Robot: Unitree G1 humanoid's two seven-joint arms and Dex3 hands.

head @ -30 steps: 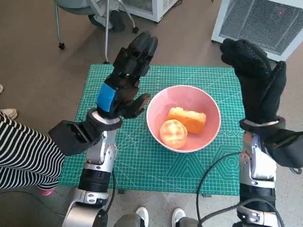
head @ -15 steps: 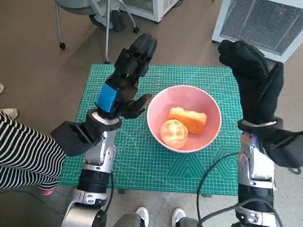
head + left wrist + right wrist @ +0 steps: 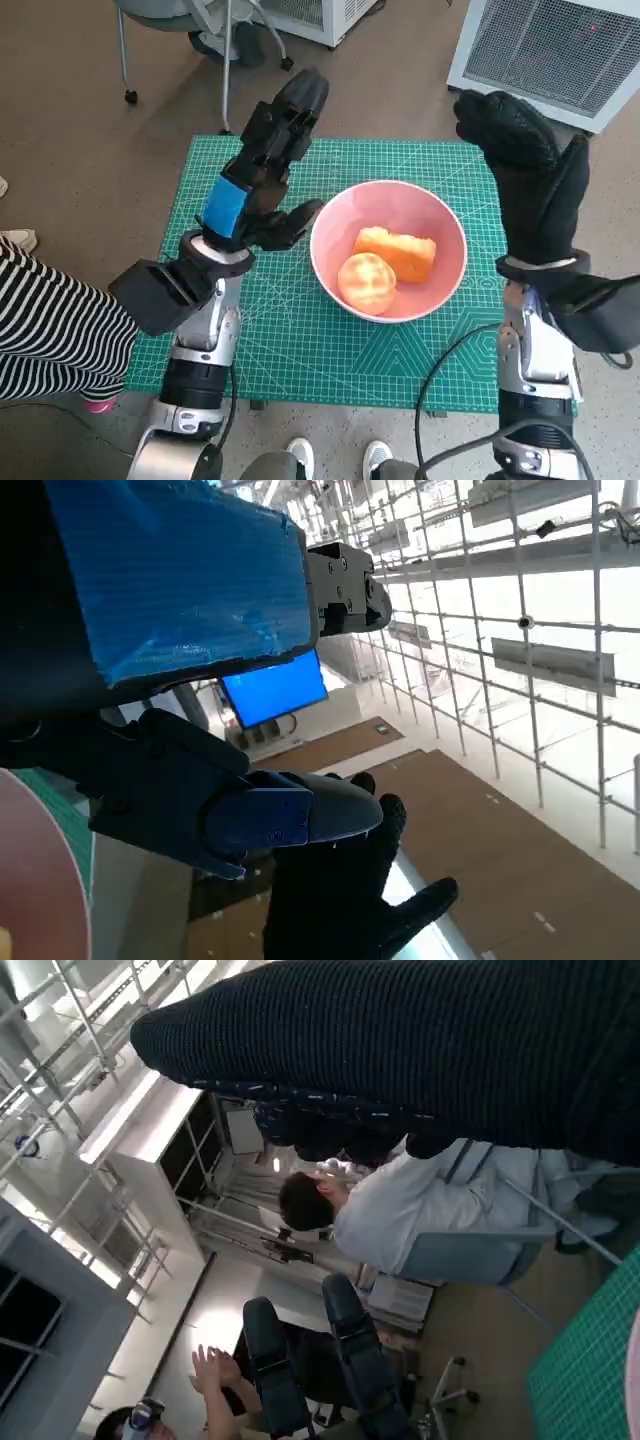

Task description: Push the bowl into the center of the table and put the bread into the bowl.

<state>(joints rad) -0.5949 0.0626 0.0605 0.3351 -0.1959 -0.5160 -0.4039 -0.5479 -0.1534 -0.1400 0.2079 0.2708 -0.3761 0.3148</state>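
Note:
A pink bowl (image 3: 445, 262) stands near the middle of the green cutting mat (image 3: 300, 350) in the head view. Inside it lie a round orange bread roll (image 3: 366, 283) and an oblong piece of bread (image 3: 398, 250). My left hand (image 3: 262, 170), black with blue tape, is raised above the mat just left of the bowl, fingers spread and holding nothing. My right hand (image 3: 525, 170) in the knitted glove is lifted over the mat's right edge, fingers extended, empty. The left wrist view shows the bowl's rim (image 3: 40, 870) and the right hand (image 3: 345, 900) beyond my left hand (image 3: 190, 680).
A white ventilated unit (image 3: 550, 45) stands behind the table at the right, a wheeled chair base (image 3: 200, 50) at the back left. A person in striped clothing (image 3: 50, 330) sits at the left. Feet (image 3: 335, 455) show at the front edge. A seated person (image 3: 400, 1210) appears in the right wrist view.
Both hands have stayed almost where they were. The bowl and the bread in it have not moved.

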